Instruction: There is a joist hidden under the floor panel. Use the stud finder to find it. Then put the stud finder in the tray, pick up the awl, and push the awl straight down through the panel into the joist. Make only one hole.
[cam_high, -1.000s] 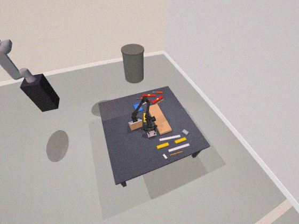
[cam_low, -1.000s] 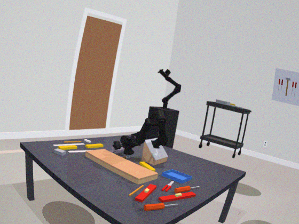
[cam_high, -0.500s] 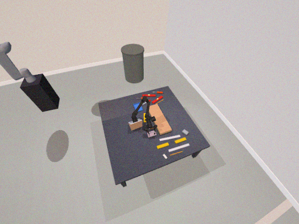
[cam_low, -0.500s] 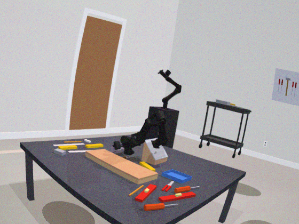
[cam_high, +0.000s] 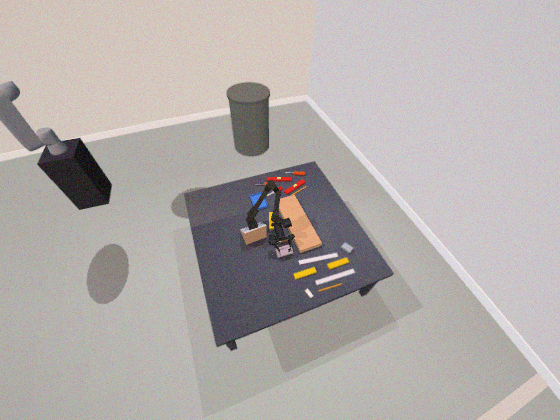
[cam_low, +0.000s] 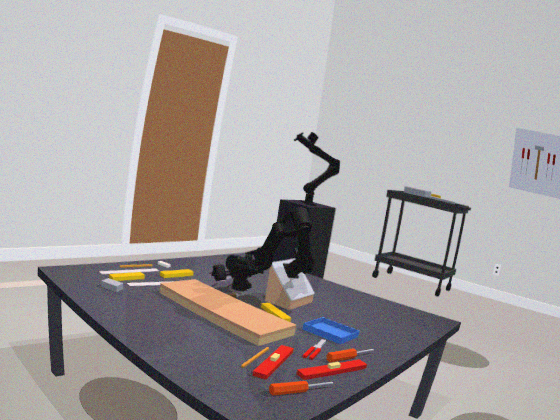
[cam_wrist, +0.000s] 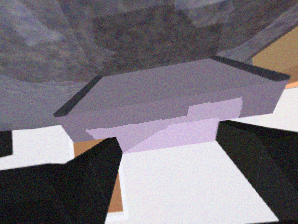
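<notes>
My gripper is shut on a pale pinkish-grey block, which I take for the stud finder. It is beside the panel's end nearer the white strips, on the arm base's side; its exact height above the table is unclear. The tan floor panel lies flat, with no hole that I can make out. The blue tray looks empty. The awl is not clearly told apart; two orange-handled tools with thin metal shafts lie past the tray.
A wooden block with a sloped pale top stands by the arm's base. A yellow piece lies between panel and tray. Red bars and red pliers are near the tray. Yellow bars and white strips lie past the panel's other end.
</notes>
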